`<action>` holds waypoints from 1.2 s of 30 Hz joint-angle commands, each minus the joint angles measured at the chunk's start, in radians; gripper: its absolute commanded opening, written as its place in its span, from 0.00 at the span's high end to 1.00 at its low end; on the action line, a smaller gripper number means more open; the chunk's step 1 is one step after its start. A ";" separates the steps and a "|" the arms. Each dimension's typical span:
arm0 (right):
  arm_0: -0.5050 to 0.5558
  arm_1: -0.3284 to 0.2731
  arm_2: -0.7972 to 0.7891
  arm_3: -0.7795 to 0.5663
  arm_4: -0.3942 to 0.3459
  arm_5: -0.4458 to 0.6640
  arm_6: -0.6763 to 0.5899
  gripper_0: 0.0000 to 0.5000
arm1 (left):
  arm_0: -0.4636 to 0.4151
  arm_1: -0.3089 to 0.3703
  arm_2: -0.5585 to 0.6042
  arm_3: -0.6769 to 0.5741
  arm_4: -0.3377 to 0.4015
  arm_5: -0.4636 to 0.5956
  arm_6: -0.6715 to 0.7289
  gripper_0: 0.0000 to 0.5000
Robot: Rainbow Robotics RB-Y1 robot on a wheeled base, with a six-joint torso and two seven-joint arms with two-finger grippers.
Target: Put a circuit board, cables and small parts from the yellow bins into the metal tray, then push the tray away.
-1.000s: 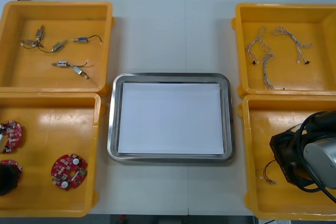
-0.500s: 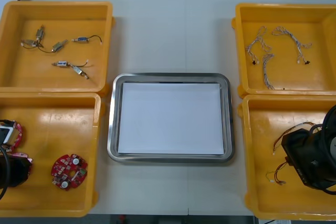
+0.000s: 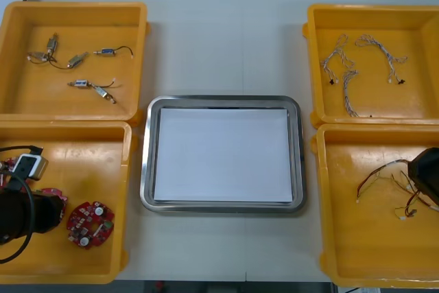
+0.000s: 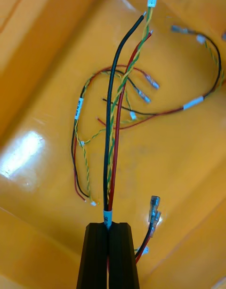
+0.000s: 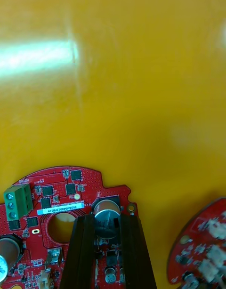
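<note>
Front view: arms hang low either side of the tray (image 3: 145,169). The left gripper (image 5: 107,217) pinches a board (image 5: 61,195) between its fingers; the right gripper (image 4: 112,225), fingers nearly together, clamps cables (image 4: 113,129) rising from between them.

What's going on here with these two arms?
Both arms are picking at once. The left gripper, in the near left yellow bin, is shut on a round red circuit board. The right gripper, in the near right bin, is shut on a red, black and yellow cable. The metal tray holds nothing yet.
</note>
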 commanded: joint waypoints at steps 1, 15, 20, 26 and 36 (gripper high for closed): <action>-0.016 -0.054 -0.106 -0.036 -0.057 0.007 0.095 1.00 | -0.054 -0.032 -0.048 -0.029 0.000 0.011 -0.017 1.00; -0.019 -0.173 -0.164 -0.050 -0.133 0.007 0.365 1.00 | -0.084 -0.039 -0.065 -0.029 -0.006 0.035 -0.019 0.12; -0.028 -0.186 -0.169 -0.088 -0.190 0.007 0.493 1.00 | -0.084 -0.029 -0.064 -0.031 -0.001 0.041 -0.021 0.04; -0.063 -0.195 -0.175 -0.100 -0.301 0.007 0.615 1.00 | -0.089 0.003 -0.030 -0.054 0.028 0.098 -0.017 0.03; -0.138 -0.262 -0.135 -0.099 -0.426 0.007 0.767 1.00 | -0.120 0.040 0.050 -0.066 0.152 0.209 -0.008 0.04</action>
